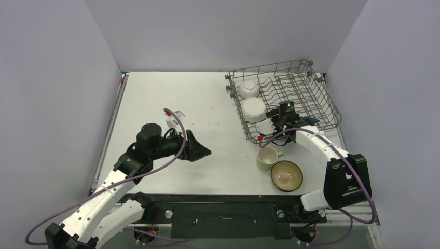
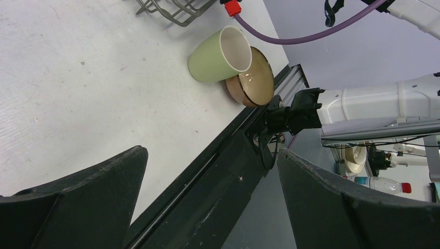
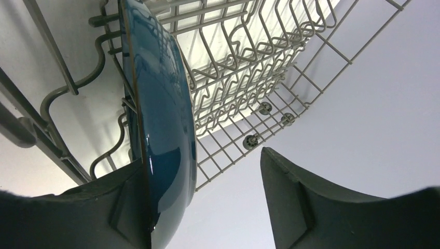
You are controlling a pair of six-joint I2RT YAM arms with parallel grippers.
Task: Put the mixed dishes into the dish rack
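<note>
From above, the dish rack is seen at the far right of the table. A small white bowl and a white scalloped bowl are held in its left-hand rows. The right arm's fingers are lowered into the rack's near side. A pale green mug is set upright on the table just in front of the rack, with a brown bowl just beside it, nearer the front edge. The left arm's fingers are spread wide over bare table, well apart from every dish.

In the left wrist view, the left fingers are parted with nothing between them. The mug and brown bowl are seen beyond, close together, below a corner of the rack.

In the right wrist view, a dark blue dish is stood on edge among the rack's wires. The right fingers are apart. One lies against the dish and the other is clear of it.
</note>
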